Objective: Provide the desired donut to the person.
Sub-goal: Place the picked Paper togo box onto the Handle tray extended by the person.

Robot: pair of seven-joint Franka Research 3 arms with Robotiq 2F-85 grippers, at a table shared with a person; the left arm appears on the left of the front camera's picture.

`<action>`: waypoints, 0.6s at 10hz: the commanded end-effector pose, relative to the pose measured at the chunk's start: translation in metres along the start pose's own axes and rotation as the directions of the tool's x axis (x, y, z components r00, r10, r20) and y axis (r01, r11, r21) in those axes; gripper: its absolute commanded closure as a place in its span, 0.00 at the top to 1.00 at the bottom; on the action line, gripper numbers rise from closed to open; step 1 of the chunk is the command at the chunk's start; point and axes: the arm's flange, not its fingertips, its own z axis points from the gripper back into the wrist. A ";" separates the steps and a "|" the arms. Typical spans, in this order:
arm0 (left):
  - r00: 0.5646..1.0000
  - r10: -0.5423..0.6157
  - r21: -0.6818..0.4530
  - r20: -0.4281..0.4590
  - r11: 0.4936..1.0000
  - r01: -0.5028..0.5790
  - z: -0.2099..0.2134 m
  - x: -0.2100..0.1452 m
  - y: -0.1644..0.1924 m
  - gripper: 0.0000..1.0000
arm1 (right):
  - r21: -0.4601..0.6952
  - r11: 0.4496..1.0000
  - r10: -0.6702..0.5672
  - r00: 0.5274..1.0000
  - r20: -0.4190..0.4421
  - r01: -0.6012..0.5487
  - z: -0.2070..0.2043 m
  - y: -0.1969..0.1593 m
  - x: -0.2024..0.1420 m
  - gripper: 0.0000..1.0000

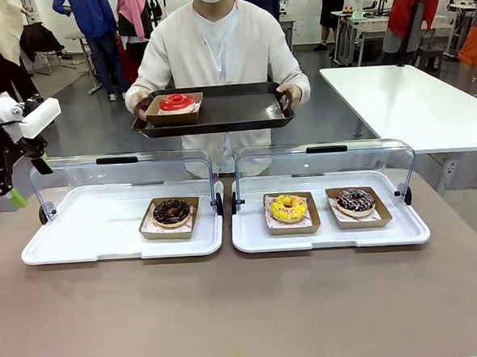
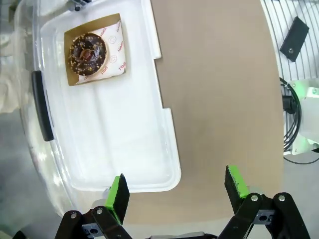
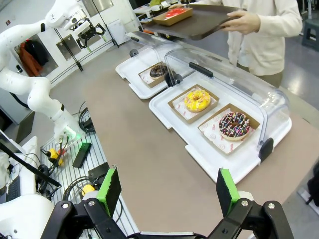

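Left gripper (image 2: 175, 186) and right gripper (image 3: 168, 186) wide apart — empty, person (image 1: 214, 50) holding tray (image 1: 242, 109) with red donut (image 1: 176, 102)

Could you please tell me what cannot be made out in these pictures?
Right wrist view: the top edge cuts off the person above the shoulders.
Left wrist view: print on the chocolate donut's cardboard tray is too small to read.
Front view: the black serving tray hides part of each of the person's hands.
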 end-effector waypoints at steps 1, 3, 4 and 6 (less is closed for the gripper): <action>1.000 -0.014 0.021 -0.020 1.000 0.014 -0.006 -0.007 -0.006 1.00 | 0.007 1.000 0.011 1.000 0.020 -0.012 0.000 -0.001 -0.001 1.00; 1.000 0.000 0.000 0.000 1.000 0.000 0.000 0.000 0.000 1.00 | 0.007 1.000 0.011 1.000 0.020 -0.012 0.000 -0.001 -0.001 1.00; 1.000 0.000 0.000 0.000 1.000 0.000 0.000 0.000 0.000 1.00 | 0.007 1.000 0.011 1.000 0.020 -0.012 0.000 -0.001 -0.001 1.00; 1.000 0.000 0.000 0.000 1.000 0.000 0.000 0.000 0.000 1.00 | 0.007 1.000 0.011 1.000 0.020 -0.012 0.000 -0.001 -0.001 1.00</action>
